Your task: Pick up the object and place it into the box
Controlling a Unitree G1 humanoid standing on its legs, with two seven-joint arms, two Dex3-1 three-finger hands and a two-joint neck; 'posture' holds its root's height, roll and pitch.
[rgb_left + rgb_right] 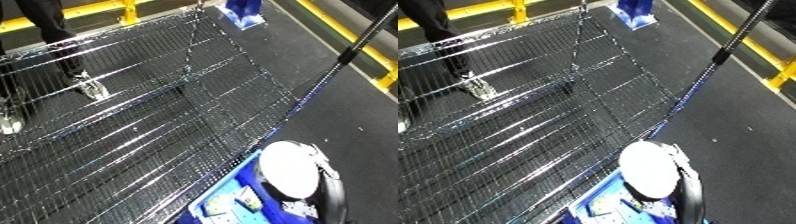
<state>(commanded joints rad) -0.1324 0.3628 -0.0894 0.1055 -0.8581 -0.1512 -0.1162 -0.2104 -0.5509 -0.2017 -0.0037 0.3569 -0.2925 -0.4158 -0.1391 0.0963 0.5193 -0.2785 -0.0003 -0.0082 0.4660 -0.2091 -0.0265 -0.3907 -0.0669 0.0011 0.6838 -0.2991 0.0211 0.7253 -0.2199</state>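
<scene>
A blue bin (233, 186) shows at the bottom edge, beside the rim of a wire-mesh surface (133, 115). Small light packets (249, 201) lie inside it. A white, rounded object in my right hand is over the bin and covers part of its inside. The black and grey right hand (640, 192) shows to the right of the object and below it. It holds the object in plain view. My left hand shows in neither view.
The shiny wire mesh fills the left and middle. Dark floor (338, 120) lies to the right, crossed by a black pole (355, 45). Yellow rails (333, 22) run along the far edges. Another blue object (242, 12) sits at the top.
</scene>
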